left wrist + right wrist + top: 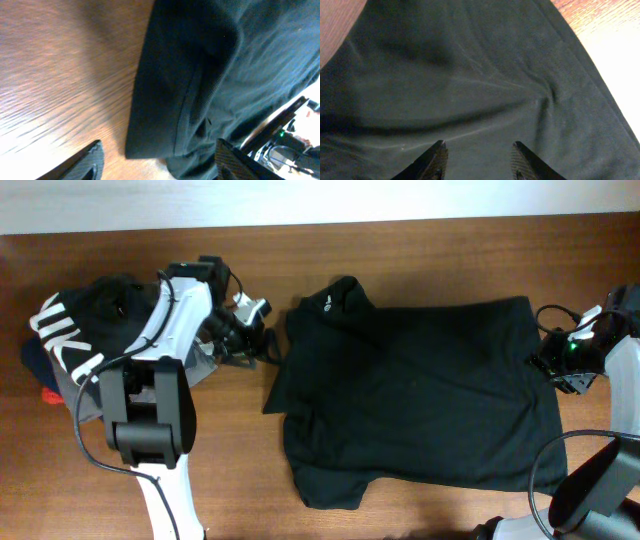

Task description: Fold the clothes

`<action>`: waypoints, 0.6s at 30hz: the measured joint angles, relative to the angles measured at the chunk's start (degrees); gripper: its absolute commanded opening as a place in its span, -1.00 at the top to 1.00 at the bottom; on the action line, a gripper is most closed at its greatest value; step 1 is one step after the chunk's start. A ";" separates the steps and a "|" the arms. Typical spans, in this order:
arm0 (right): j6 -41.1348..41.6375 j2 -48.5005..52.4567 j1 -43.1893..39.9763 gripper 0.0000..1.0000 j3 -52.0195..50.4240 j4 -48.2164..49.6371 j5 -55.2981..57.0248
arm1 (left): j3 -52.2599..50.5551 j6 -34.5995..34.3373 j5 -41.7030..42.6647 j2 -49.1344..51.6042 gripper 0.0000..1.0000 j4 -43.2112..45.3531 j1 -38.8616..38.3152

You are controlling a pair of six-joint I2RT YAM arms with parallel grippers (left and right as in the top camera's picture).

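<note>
Here, T-shirt (420, 395) beside left gripper (262, 347); seemingly apart

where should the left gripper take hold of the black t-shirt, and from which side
Grip the T-shirt at its doubled edge, the one nearest the left gripper, coming in low from the table side. That edge looks thick and slightly raised, and it sits just below the open jaws, so a pinch there should catch both layers. The flat middle offers nothing to bite.

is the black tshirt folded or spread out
Spread out: the T-shirt lies flat and open on the table, rumpled only along its left edge.
</note>
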 measured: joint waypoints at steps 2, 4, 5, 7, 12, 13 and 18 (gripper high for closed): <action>-0.11 -0.02 0.00 0.08 0.00 0.02 -0.20 | -2.58 0.15 0.46 0.00 -0.39 2.21 -0.61; -0.15 0.00 0.00 0.08 0.00 0.00 -0.39 | -4.94 0.17 0.74 0.00 -0.14 5.40 -1.01; -0.13 0.00 -0.02 0.08 0.00 -0.04 -0.42 | -5.88 0.20 0.79 0.00 -0.01 6.86 -1.05; -0.13 0.00 0.00 0.08 0.00 0.00 -0.44 | -7.89 0.04 1.27 0.00 0.35 9.79 -1.03; -0.15 0.00 0.00 0.08 0.00 0.00 -0.66 | -10.54 -0.15 3.80 0.00 0.99 13.25 -0.96; -0.20 -0.02 -0.02 0.08 0.00 0.00 -0.66 | -10.54 0.02 4.33 0.00 0.99 13.38 -0.87; -0.35 0.00 -0.02 0.08 0.00 0.35 -0.37 | -8.74 0.09 5.90 0.00 0.99 12.81 1.22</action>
